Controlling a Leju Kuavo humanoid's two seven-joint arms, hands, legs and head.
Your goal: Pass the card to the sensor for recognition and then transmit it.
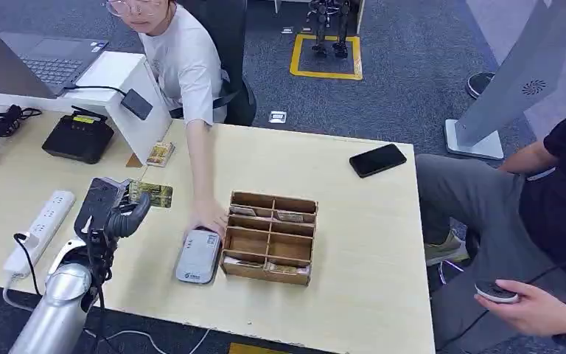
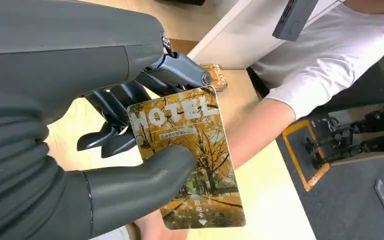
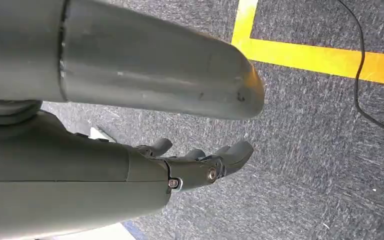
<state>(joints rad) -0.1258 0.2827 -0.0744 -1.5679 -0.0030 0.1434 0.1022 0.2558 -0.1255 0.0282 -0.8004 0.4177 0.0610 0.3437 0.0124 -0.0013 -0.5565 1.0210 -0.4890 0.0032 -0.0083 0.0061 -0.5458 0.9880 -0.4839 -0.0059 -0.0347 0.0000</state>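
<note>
The left hand (image 2: 130,150) pinches the hotel card (image 2: 190,160); a person's hand (image 1: 208,217) rests on the grey sensor (image 1: 197,257) beside the wooden organizer (image 1: 269,237). The right hand (image 3: 200,162) hangs empty, fingers apart.

The right robot hand (image 3: 200,160) hangs empty, fingers apart, above grey carpet (image 3: 305,150).

We see bright, even indoor light with soft, short shadows on the pale wooden table (image 1: 354,221), and both wrist views are a little blurred.
</note>
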